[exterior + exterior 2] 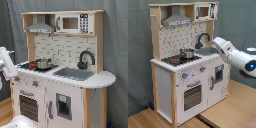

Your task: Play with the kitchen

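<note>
The kitchen [65,95] [178,75] is a tall white and light-wood toy with a black stovetop [30,66] [175,60], a grey sink [74,73] [207,51] and a black faucet [85,57] [203,39]. A small silver pot [43,63] [187,52] stands on the stovetop. In the second exterior view my white arm [235,55] reaches in from the right, and the gripper [214,42] hangs out in front of the kitchen. In the first exterior view only a white part of the arm [7,62] shows at the left edge.
Up top are the hood [40,25] [175,20] and the microwave shelf [72,22] [203,11]. Knobs and the oven door [28,107] [193,95] face front. The kitchen stands on a wooden table [228,117] before a grey curtain [117,45].
</note>
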Controlling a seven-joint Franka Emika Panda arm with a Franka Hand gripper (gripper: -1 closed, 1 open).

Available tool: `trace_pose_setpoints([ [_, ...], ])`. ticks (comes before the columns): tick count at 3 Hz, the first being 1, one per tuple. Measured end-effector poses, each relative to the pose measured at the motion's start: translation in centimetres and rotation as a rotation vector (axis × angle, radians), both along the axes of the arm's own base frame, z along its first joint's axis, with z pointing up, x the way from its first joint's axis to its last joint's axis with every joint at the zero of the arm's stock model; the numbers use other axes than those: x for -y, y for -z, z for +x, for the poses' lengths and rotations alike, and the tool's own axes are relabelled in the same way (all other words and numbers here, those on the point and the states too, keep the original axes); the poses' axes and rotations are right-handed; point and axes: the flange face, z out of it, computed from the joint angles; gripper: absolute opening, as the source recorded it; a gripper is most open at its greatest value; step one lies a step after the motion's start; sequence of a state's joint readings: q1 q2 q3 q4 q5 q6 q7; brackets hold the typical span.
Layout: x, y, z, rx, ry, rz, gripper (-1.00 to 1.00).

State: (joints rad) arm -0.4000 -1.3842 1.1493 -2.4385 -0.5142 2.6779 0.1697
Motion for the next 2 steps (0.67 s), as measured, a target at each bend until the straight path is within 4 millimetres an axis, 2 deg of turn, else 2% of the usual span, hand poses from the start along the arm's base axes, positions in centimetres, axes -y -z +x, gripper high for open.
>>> trace_pose_setpoints([
  [2,-0.2,-3.9,2.5,-0.075,0.067,0.148,1.0],
])
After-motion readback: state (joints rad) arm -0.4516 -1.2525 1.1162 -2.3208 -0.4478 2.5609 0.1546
